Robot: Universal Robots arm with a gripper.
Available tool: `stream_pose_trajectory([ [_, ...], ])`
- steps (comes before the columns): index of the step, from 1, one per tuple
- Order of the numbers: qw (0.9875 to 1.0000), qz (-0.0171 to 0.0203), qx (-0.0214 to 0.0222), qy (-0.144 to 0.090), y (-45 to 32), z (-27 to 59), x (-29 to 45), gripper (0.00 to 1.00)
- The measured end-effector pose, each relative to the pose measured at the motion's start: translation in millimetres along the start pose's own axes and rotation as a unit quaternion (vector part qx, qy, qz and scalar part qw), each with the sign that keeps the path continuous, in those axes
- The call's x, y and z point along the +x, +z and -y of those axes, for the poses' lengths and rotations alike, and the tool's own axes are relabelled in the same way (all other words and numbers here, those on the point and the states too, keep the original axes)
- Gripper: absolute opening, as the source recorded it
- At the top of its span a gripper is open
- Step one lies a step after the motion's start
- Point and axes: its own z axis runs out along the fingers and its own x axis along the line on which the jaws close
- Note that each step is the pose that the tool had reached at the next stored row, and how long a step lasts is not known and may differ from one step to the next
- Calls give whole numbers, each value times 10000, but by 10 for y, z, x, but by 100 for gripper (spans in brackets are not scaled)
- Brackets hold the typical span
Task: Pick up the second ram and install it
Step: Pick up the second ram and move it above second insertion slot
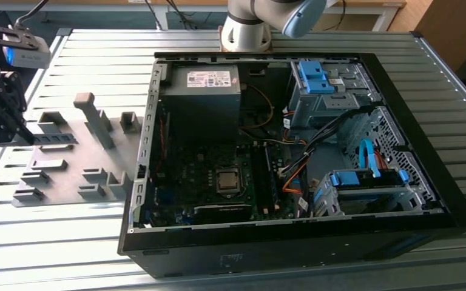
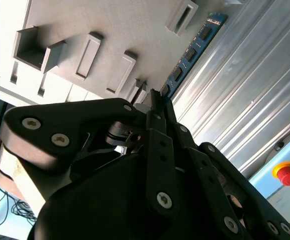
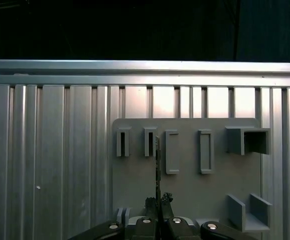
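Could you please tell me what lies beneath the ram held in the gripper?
Beneath the second ram is the grey fixture plate with its slotted blocks, resting on the ribbed metal table. The gripper covers the ram's near end and the plate under it.

Computer case [image 1: 298,254]: we count one, lying open across the middle of the exterior view.
Blue drive-bay clips: we count two inside it, one clip [image 1: 314,76] toward the upper right of the frame and one clip [image 1: 366,177] toward the lower right.
Power supply [image 1: 204,91]: one.
Processor [image 1: 228,180]: one.
Grey fixture plate [image 1: 67,173]: one, at the exterior view's left.
Slotted blocks [image 3: 127,145]: we count five in a row in the first wrist view.
Memory stick [image 2: 192,52]: one.
Red button [image 2: 288,175]: one.
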Motion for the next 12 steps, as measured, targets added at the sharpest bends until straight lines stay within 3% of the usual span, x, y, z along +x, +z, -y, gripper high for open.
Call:
stream_pose_trajectory([
  [12,10000,0,0,0,-79,-1,-2,14],
])
